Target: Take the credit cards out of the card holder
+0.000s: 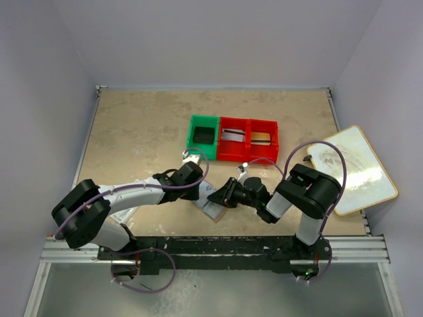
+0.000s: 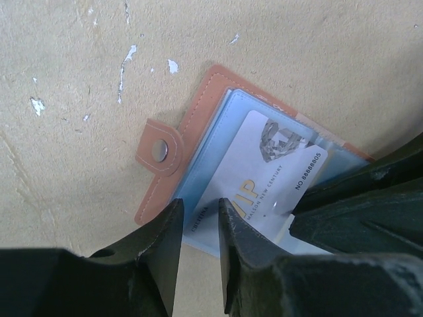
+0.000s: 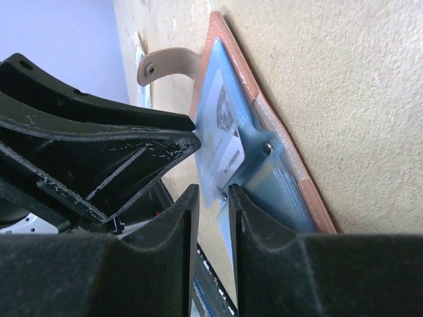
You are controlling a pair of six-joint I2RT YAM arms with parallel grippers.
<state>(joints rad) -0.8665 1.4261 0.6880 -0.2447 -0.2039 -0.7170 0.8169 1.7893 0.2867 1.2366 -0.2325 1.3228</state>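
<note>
While the card holder point(image 2: 198, 125) lies open (white card point(image 2: 264, 175) sleeved inside), both jaws stand narrow; grip unclear.

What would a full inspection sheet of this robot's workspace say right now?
Surface: beige table, scuffed with white flecks.
Job's things: card holder lies open, strap unsnapped; a white card shows in its clear blue sleeve.
Clutter: green bin, two red bins, white board at the right edge.
Pincers: left pincer and right pincer are both at the sleeve's edges, jaws nearly together; grip unclear.
Cables: purple cables loop off both arms, clear of the holder.
Surroundings: pale walls on three sides.
</note>
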